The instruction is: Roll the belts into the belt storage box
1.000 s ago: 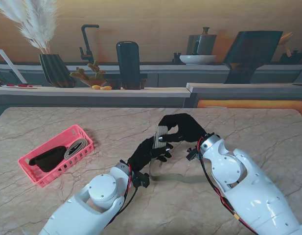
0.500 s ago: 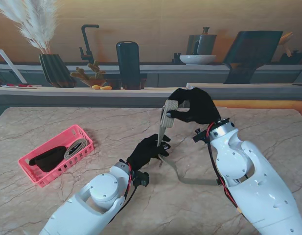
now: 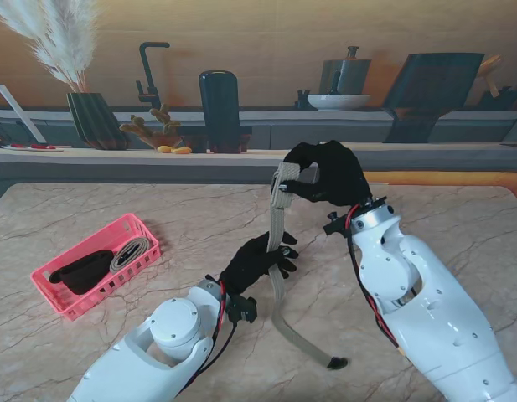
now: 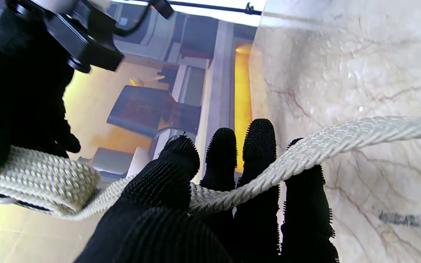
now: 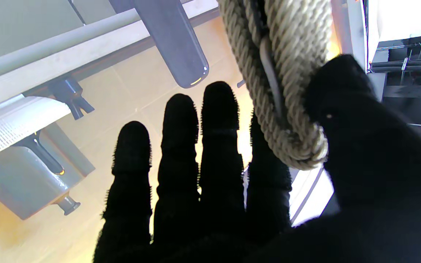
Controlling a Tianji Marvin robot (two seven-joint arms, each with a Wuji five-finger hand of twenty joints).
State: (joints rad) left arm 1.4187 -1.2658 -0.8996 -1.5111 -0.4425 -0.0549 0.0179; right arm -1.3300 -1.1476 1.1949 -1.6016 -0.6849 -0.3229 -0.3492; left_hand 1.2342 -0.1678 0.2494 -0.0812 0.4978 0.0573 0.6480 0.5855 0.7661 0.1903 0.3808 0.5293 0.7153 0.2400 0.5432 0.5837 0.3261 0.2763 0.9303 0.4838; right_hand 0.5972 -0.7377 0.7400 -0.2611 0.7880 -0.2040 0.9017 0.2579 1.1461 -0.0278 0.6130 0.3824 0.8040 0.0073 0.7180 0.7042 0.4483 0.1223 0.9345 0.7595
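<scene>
A beige woven belt hangs above the table. My right hand is raised high and shut on its folded upper end, pinched between thumb and forefinger. Lower down, my left hand grips the strap partway along; the left wrist view shows the belt running between thumb and fingers. The loose tail curves down to the table and ends in a dark tip. The pink storage box sits at the left of the table and holds a rolled grey belt and a dark one.
A counter behind the table carries a vase with pampas grass, a dark cylinder, a faucet and a bowl. The marble table's far edge runs just behind my hands.
My right hand has risen and drawn the belt's end upward, away from my left hand. The strap now hangs nearly straight, and its tail has swung in toward me.
</scene>
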